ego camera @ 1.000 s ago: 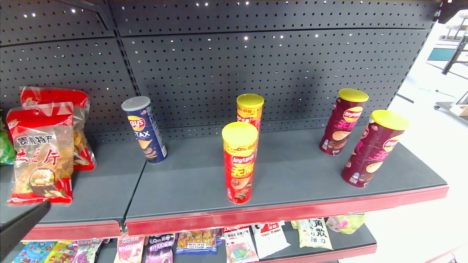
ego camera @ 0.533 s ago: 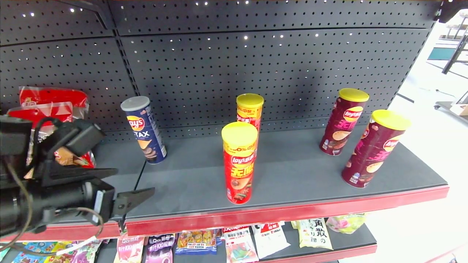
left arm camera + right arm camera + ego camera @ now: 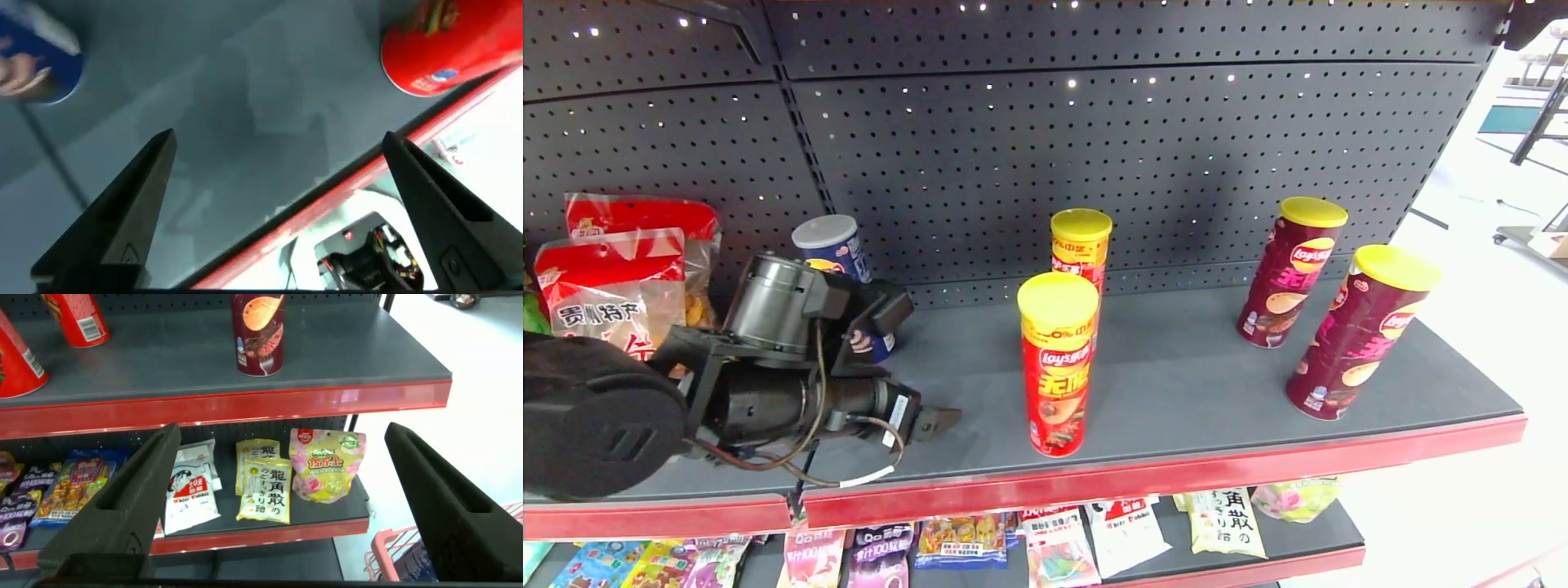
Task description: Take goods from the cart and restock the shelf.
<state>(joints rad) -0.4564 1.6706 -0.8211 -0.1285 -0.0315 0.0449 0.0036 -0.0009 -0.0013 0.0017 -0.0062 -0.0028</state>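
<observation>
Dark perforated panels back the grey shelf (image 3: 1176, 384), whose front edge is trimmed in red. On it 5 tall chip cans are stood upright: 1 blue can (image 3: 837, 245) to the left, 2 red cans (image 3: 1055, 367) in the middle, one behind the other, and 2 maroon cans (image 3: 1356, 335) to the right. Red snack bags (image 3: 613, 278) are propped at the far left.

Within the last second the left arm has been brought in from the lower left corner of the head view, where only a dark tip was seen. It is now held over the front of the shelf, between the blue can and the nearer red can and touching neither. The left gripper (image 3: 278, 137) is spread wide with nothing between its fingers. The cans have not been shifted.

The right gripper (image 3: 282, 429) is likewise spread and empty, held out in front of the lower shelf with its snack packets (image 3: 265, 478). A pink wire frame (image 3: 409, 555), possibly the cart, is glimpsed beside it.

Since no goods are carried, this move is judged to be an approach to stock already on the shelf, or a repositioning, rather than a placement. Restocking from the cart is not yet begun.

Each can is wrapped in a printed label with a round logo, pictured chips and large characters. The bags and packets are also printed with characters. The print is not read off.
</observation>
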